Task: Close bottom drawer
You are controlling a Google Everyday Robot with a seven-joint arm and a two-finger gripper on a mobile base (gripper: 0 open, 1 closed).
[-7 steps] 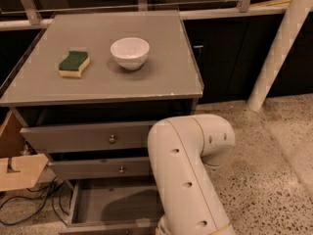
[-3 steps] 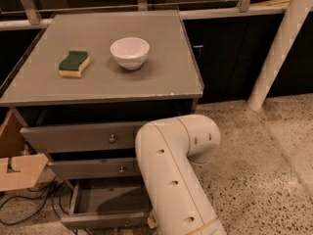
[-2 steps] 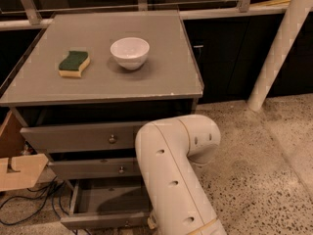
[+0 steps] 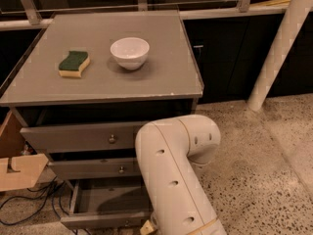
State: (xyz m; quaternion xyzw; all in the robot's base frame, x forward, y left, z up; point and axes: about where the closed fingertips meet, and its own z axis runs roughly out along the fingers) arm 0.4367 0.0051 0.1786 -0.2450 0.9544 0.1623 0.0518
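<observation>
Down at the bottom edge, gripper (image 4: pixel 146 227): only a tan sliver peeks out beside the arm, right against the low drawer's front. Clenched or released, I cannot tell.
Arm (image 4: pixel 171 180): the big white link fills the foreground and bends down towards that front, hiding its right end.
Bottom drawer (image 4: pixel 98 221): it's pulled well out under the cabinet, and the part of its grey floor that shows is bare.
Handling: a stiff wooden box, probably light with so little in it. It should slide rather than lift, so no grasp is needed.
Where to press: flat on the slim front panel, near its middle. A shove at one end could skew it on its runners and jam it.
Middle drawer (image 4: pixel 93 169): just above, small knob showing.
Top drawer (image 4: pixel 73 137): taller front with a round knob.
Cabinet top (image 4: pixel 161 67): a sponge (image 4: pixel 74 63) and a white bowl (image 4: pixel 129 52) sit well apart from the action, though a hard slam might rattle them.
</observation>
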